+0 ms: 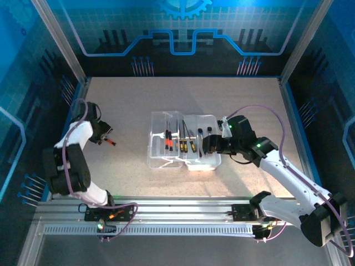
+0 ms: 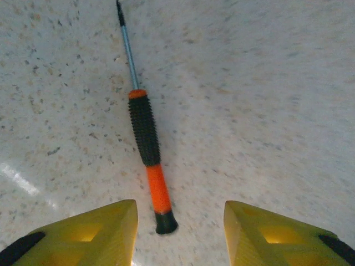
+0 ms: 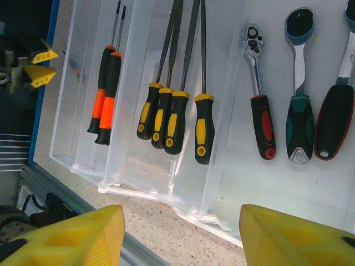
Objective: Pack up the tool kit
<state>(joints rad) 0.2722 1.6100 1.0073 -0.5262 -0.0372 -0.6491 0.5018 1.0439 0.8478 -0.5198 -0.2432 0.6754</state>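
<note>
An open clear plastic case point(image 1: 158, 124) sits mid-table. Its left trough holds two orange-and-black screwdrivers point(image 3: 105, 94). The next trough holds four tools with yellow-and-black handles point(image 3: 175, 119), and the right half carries two ratchets point(image 3: 260, 124) beside a black handle point(image 3: 334, 122).

One more orange-and-black screwdriver point(image 2: 147, 144) lies flat on the table point(image 2: 266, 111), well left of the case. The left gripper point(image 2: 180, 230) is spread either side of its butt end, touching nothing. The right gripper point(image 3: 180, 233) hangs over the case's right end, jaws apart and empty.
</note>
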